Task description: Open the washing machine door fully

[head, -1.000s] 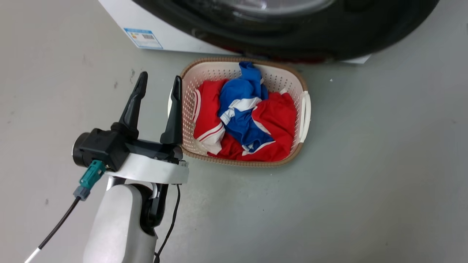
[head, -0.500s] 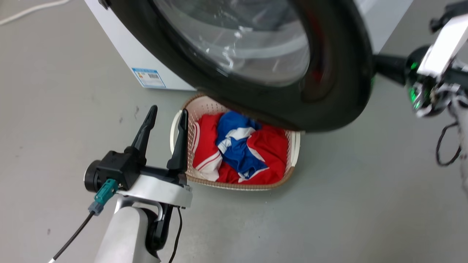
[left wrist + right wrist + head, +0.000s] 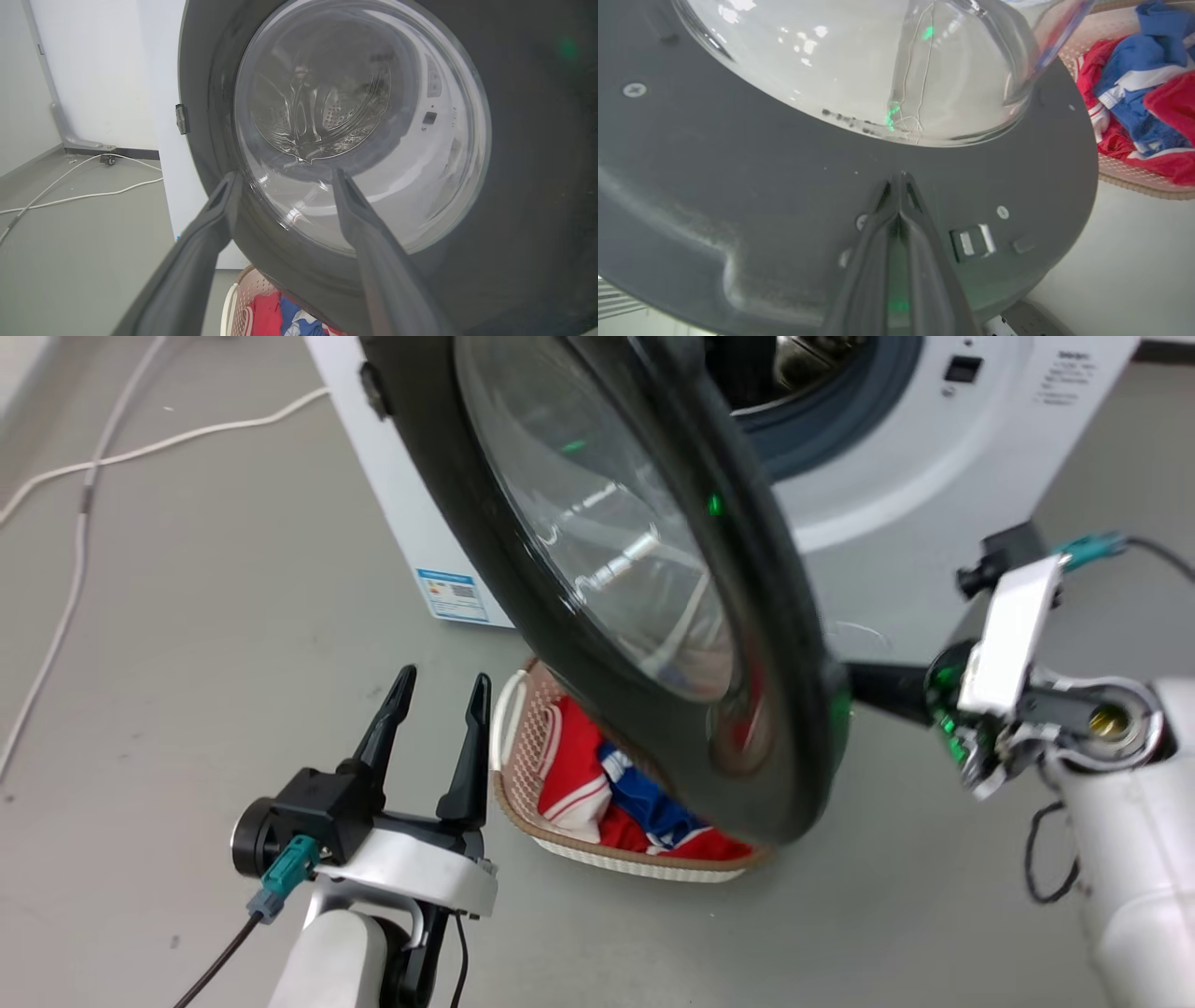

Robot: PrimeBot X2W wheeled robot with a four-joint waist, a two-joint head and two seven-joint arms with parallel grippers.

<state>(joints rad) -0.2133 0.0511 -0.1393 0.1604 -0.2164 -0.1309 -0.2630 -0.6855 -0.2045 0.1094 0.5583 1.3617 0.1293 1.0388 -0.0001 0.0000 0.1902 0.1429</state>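
Observation:
The washing machine door [image 3: 597, 569], a glossy black disc with a clear glass bowl, stands partly swung out from the white washing machine [image 3: 915, 523]. My right gripper [image 3: 854, 681] is shut, and its joined fingertips rest against the door's inner face near the free edge. The right wrist view has the same gripper [image 3: 901, 176] pressed on the door's grey inner side [image 3: 738, 186], just below the bowl. My left gripper [image 3: 443, 677] stands open and holds nothing, low and in front of the door's outer face. Its spread fingers [image 3: 224, 196] frame the door's glass [image 3: 359, 121].
A white laundry basket [image 3: 509, 728] with red and blue clothes sits on the floor right under the door's lower edge, beside my left gripper. Pale cables [image 3: 140, 448] trail over the grey floor at the far left. Steel drum and grey gasket [image 3: 822, 420] show behind the door.
The head camera has tilted up, bringing the machine's front and drum into view. The door now stands more edge-on, swung further out, with my right gripper still at its edge. The left gripper stays open.

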